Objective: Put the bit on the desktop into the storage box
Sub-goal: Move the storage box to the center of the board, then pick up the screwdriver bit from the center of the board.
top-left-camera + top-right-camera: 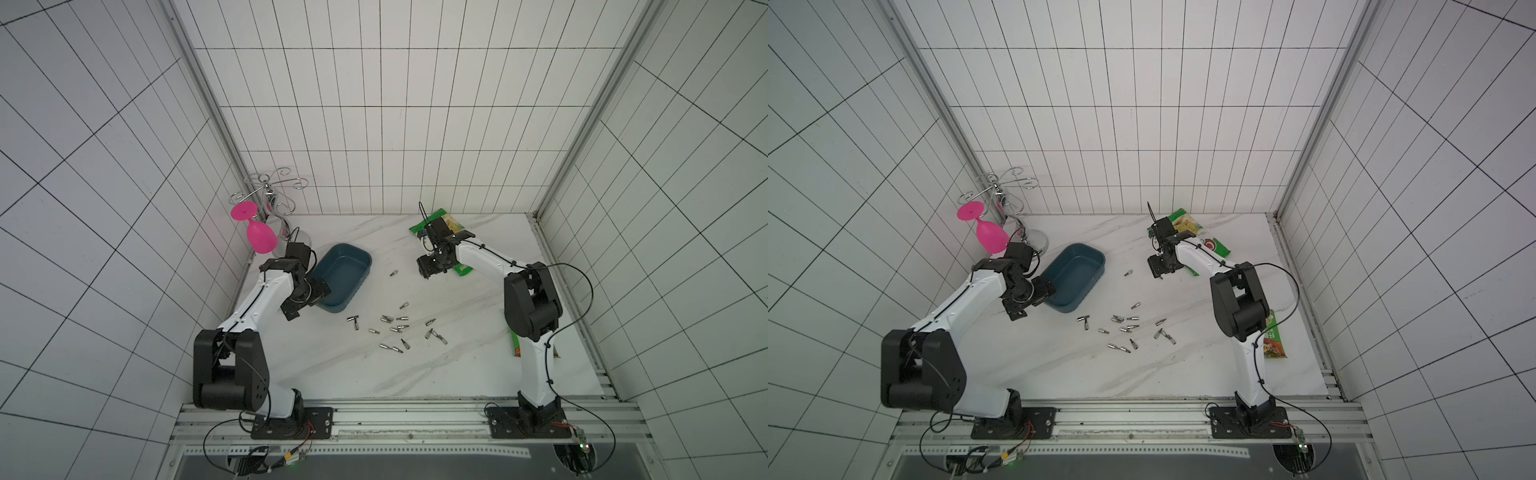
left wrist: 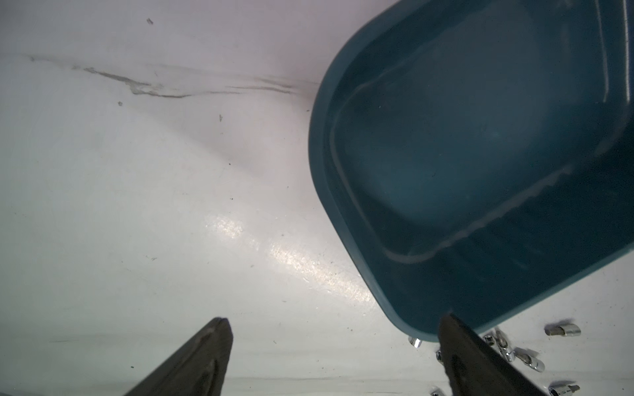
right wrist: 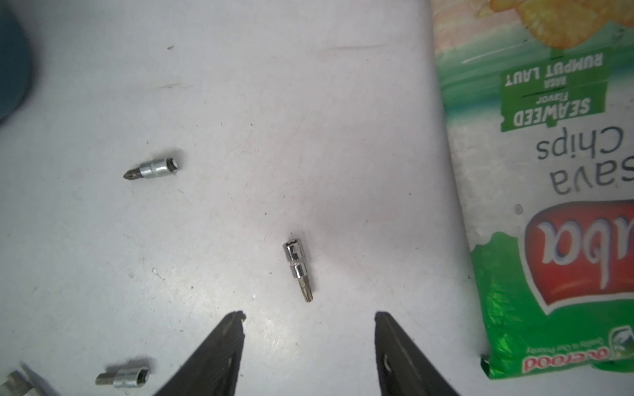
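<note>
The silver steel bit (image 3: 297, 271) near the green chips bag (image 3: 549, 240) is best centred between part-open right gripper (image 3: 308, 313) jaws; left gripper (image 2: 336, 322) jaws are spread wide.

Twin high views over the desktop (image 1: 374, 374); close downward wrist views.

1. The storage box (image 1: 345, 272) stands open-topped. The left pincer (image 2: 334, 320), jaws wide, hangs over bare tabletop (image 1: 457, 374) at the box's near corner.
2. Scattered bits (image 1: 395, 328) crowd the middle of the tabletop, just past that corner.
3. The right pincer (image 3: 308, 313), jaws apart, has one bit (image 3: 298, 271) just ahead of it, and the chips bag (image 3: 549, 205) walls one side.
4. A wire rack (image 1: 270, 193) holding a pink glass (image 1: 261, 239) stands behind the box.
</note>
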Available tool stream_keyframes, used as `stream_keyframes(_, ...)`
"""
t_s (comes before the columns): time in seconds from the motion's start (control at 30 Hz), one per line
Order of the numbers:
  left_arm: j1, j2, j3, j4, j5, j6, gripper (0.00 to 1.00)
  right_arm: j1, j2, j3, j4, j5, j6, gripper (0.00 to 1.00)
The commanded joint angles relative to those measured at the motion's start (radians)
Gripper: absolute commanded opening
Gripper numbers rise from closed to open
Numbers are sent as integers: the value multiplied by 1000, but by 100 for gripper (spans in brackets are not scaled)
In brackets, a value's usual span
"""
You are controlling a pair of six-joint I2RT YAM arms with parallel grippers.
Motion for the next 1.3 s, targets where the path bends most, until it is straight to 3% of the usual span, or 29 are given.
stream_keyframes(0.0, 5, 18, -14, 54, 4, -8, 97, 5, 47, 60, -48, 35, -16, 60)
stream_keyframes(1.27, 51, 185, 37, 125, 42, 40, 97, 9, 241, 218, -170, -84, -52, 23)
